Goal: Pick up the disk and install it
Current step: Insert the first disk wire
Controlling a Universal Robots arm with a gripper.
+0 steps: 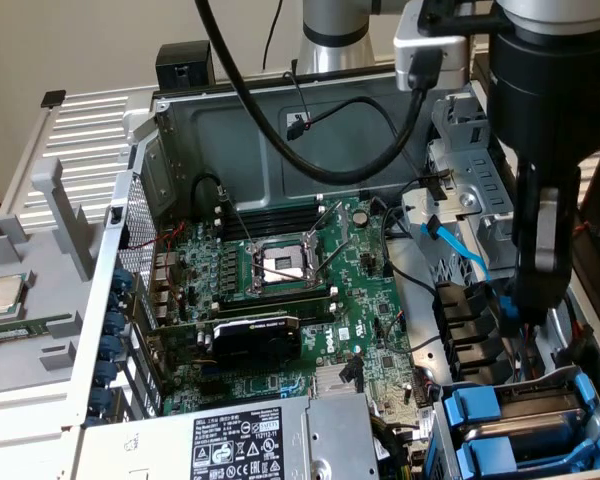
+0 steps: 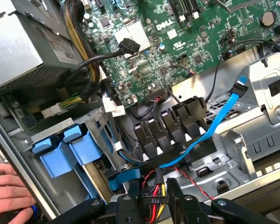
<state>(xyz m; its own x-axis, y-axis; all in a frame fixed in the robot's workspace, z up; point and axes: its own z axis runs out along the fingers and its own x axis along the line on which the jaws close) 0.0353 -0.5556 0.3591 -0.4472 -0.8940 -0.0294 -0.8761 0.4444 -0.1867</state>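
The disk sits in the drive cage at the case's corner. Mostly its blue carrier frame (image 1: 485,412) (image 2: 60,154) shows; the drive body is largely hidden inside the cage. My gripper (image 1: 532,305) (image 2: 154,184) hangs low inside the case on the exterior view's right, just behind the cage. A black power connector (image 2: 154,201) marked P10, with red, yellow and black wires, is held between its two fingers (image 2: 133,200). A person's hand (image 2: 7,189) rests at the outer side of the cage.
A light blue data cable (image 1: 467,250) (image 2: 214,122) runs past black plastic cable clips (image 2: 163,135). The green motherboard (image 1: 280,270) fills the case floor. The grey power supply (image 1: 230,440) lies at the front, and a loose CPU chip (image 1: 2,293) lies on the grey tray outside.
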